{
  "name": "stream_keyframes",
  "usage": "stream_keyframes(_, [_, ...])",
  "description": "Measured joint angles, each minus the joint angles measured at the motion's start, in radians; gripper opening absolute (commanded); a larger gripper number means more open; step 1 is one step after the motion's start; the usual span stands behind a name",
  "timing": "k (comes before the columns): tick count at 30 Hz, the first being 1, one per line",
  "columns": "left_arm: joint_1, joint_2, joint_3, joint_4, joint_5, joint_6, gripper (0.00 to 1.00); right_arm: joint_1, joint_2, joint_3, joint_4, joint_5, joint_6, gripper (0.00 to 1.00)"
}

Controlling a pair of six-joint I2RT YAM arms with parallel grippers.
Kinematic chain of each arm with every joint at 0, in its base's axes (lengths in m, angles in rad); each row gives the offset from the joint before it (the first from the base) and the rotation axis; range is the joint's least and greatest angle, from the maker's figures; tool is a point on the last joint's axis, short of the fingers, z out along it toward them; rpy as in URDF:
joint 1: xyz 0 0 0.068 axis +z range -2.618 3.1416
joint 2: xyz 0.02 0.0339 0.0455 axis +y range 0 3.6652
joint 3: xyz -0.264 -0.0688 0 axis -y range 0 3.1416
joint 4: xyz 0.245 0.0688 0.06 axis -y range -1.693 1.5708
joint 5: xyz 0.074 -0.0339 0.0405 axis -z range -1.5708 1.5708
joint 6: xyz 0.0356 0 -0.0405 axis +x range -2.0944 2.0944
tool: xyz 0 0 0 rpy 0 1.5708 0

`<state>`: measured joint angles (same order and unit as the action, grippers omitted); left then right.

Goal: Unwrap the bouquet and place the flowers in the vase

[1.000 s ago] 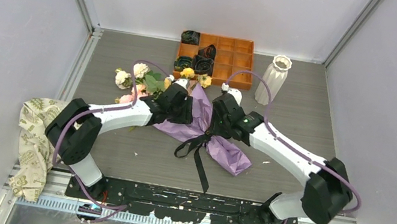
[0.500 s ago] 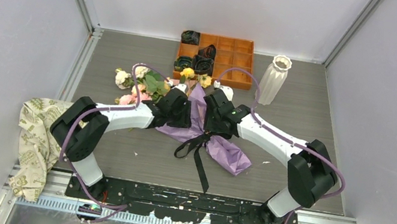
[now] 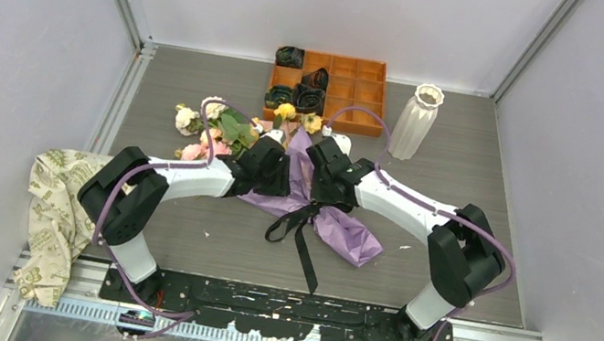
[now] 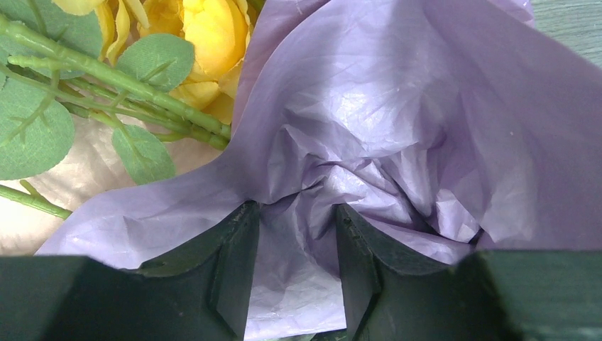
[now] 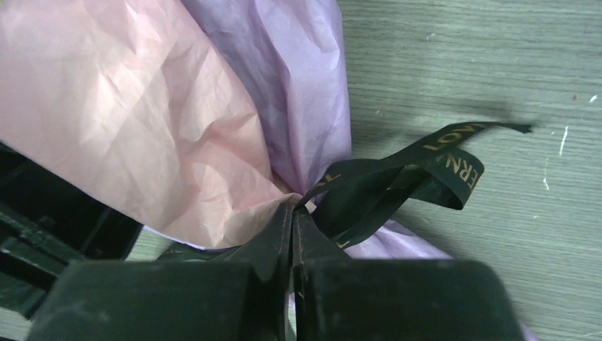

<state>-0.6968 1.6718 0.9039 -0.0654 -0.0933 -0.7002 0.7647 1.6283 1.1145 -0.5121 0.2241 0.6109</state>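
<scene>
– Bouquet (image 3: 342, 230) lies mid-table (image 3: 462, 188), between your two arms, its purple wrap crumpled and still tied with the black ribbon.

– Yes, and you have the flowers (image 3: 222, 125) fanning out at its far left end. They are pink, white and yellow blooms among green leaves, and the yellow ones sit just beside the orange tray (image 3: 354, 87).

– Your vase (image 3: 415, 120) stands upright just right of that tray, well apart from the blooms.

– Your left gripper (image 4: 292, 241) has its jaws about half apart, with a bunched fold of purple paper caught between them near a yellow rose.

– Your right gripper (image 5: 292, 213) has its jaws almost together. They pinch at the knot where the black ribbon (image 5: 397, 185) cinches the pink and purple paper.

– The ribbon's tails trail over the table toward your arm bases.
</scene>
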Motion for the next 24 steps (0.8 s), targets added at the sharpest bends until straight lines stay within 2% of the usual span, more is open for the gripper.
stream_keyframes(6, [0.004,0.0,-0.004,0.005,0.0,0.0,0.45,0.0,0.01,0.045,-0.051,0.033,-0.01,0.01])
stream_keyframes(10, [0.005,0.006,-0.005,0.01,0.0,-0.002,0.45,0.0,-0.021,0.172,-0.138,0.085,-0.049,0.01])
stream_keyframes(17, [0.023,0.046,-0.005,0.053,0.021,-0.008,0.44,0.0,-0.234,0.391,-0.222,0.183,-0.11,0.01])
stream_keyframes(24, [0.032,0.072,0.005,0.103,0.035,-0.009,0.43,0.0,-0.409,0.435,-0.292,0.373,-0.164,0.02])
